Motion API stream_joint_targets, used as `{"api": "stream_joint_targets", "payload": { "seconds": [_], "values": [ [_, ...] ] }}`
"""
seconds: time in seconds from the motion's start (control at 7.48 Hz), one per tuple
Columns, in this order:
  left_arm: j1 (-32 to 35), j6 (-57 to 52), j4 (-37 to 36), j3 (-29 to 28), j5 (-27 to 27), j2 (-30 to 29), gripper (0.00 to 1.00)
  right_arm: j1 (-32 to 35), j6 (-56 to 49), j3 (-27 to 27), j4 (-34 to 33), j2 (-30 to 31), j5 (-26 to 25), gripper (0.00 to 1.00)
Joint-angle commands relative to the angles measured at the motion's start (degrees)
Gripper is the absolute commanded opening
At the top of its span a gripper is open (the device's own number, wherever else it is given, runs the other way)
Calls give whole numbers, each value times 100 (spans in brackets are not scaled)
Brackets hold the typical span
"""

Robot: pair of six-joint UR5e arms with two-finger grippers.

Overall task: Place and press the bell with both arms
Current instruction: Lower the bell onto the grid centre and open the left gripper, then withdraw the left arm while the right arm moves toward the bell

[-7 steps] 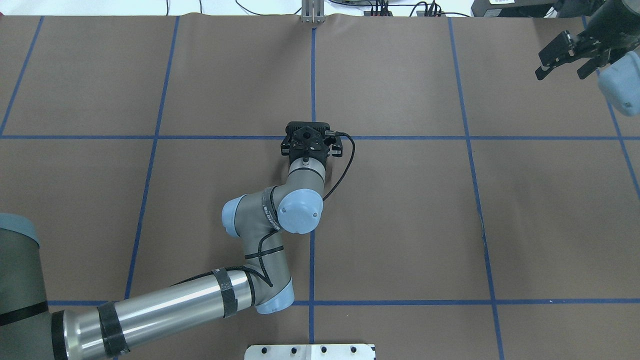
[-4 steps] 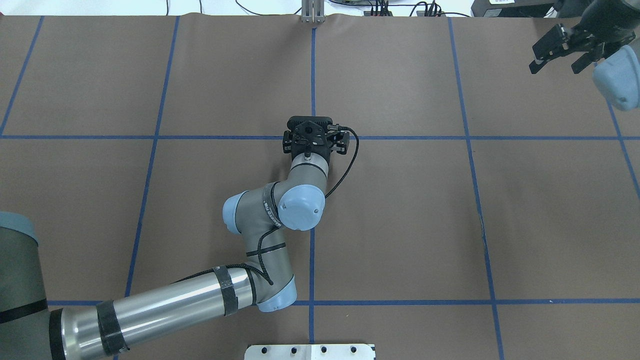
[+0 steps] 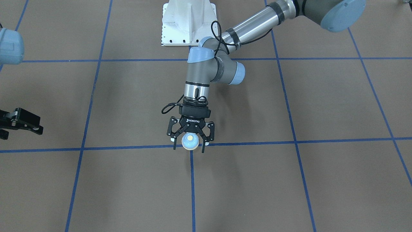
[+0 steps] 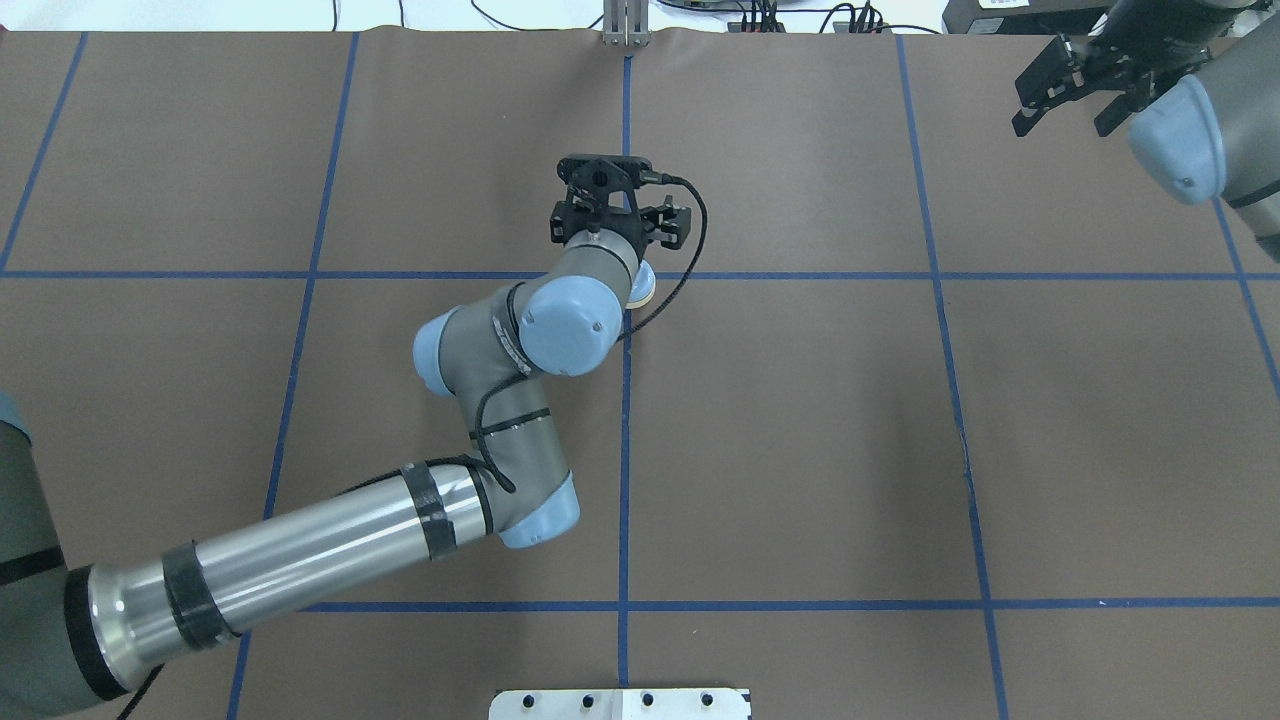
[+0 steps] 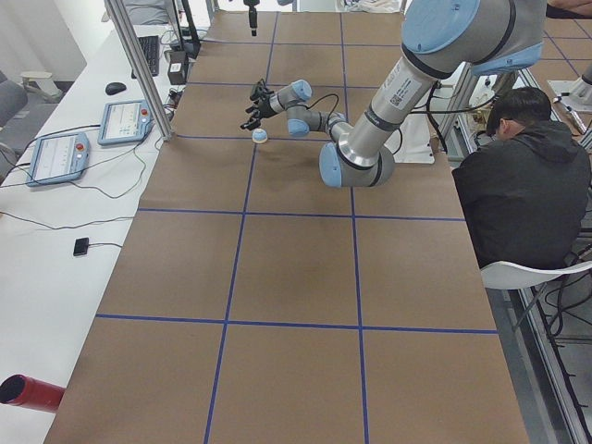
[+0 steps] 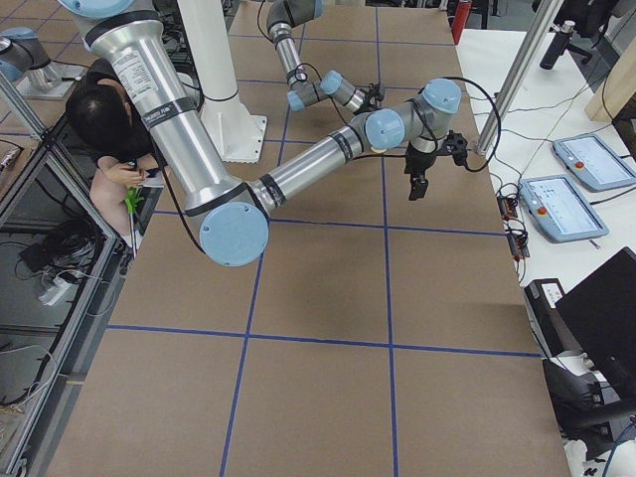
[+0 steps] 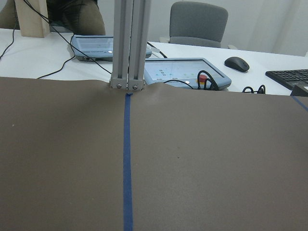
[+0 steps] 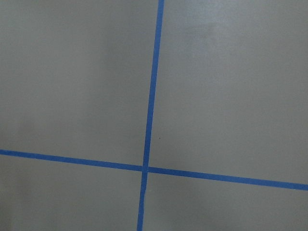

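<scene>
The light-blue bell (image 3: 190, 142) with its cream button stands on the brown table at a crossing of blue tape lines. In the overhead view only its edge (image 4: 645, 286) shows beside the left wrist. It also shows in the exterior left view (image 5: 261, 136). My left gripper (image 3: 189, 145) (image 4: 616, 222) is open and hovers above the bell, apart from it, with its fingers spread wider than the bell. My right gripper (image 4: 1060, 118) (image 3: 22, 125) is open and empty in the air near the table's far right corner, far from the bell. Neither wrist view shows the bell.
The white bolted pedestal (image 3: 188, 22) sits at the robot's side of the table. A metal post (image 4: 625, 25) stands at the far edge on the centre line, with control tablets (image 7: 187, 72) behind it. A seated person (image 5: 518, 176) is beside the table.
My left gripper has risen from the tape crossing, and the bell now shows on the table below it. My right gripper has moved left along the far edge.
</scene>
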State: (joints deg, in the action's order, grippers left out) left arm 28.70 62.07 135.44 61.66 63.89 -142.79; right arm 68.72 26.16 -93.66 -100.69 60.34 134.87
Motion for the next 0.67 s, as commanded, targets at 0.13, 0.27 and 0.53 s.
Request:
{"api": "stream_joint_targets", "payload": {
  "seconds": [0.13,0.27,0.53],
  "values": [
    [1134,-1034,-1491,197,1579,164,100,-698,1304,601,878,-635,-425,1],
    [1486,-1413,-1521,197,2070,416,100,-1032,2026,969,1554,-907,-714,0],
    [2119,-1751,-1504,276,3317,698,100,-1439,2437,1445,1719,-1522,-1059,0]
  ]
}}
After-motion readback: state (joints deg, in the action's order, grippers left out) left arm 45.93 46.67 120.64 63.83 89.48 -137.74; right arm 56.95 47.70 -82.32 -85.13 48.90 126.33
